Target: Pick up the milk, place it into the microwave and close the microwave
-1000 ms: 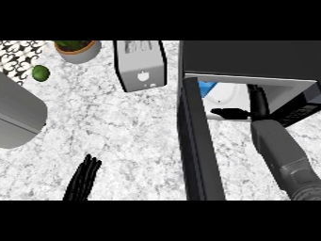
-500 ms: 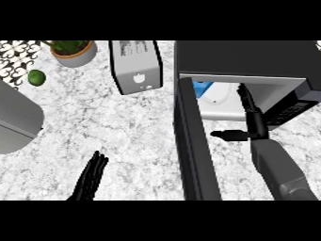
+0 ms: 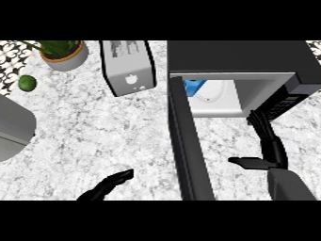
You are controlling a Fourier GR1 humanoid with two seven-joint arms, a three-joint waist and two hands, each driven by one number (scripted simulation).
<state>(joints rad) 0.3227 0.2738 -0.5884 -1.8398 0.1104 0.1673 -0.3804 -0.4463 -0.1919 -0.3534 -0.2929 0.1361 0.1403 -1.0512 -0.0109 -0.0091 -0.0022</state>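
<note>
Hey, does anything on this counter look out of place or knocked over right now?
Nothing looks spilled or damaged. The milk sits inside the microwave, whose door stands open. The right hand is empty just outside it.

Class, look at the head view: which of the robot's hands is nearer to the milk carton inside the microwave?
Right. The right hand is just in front of the microwave's opening, near the milk carton. The left hand is across the open door.

One microwave [image 3: 239,59], one milk [image 3: 203,90], one toaster [image 3: 129,67], one potted plant [image 3: 62,52], one lime [image 3: 27,83].
</note>
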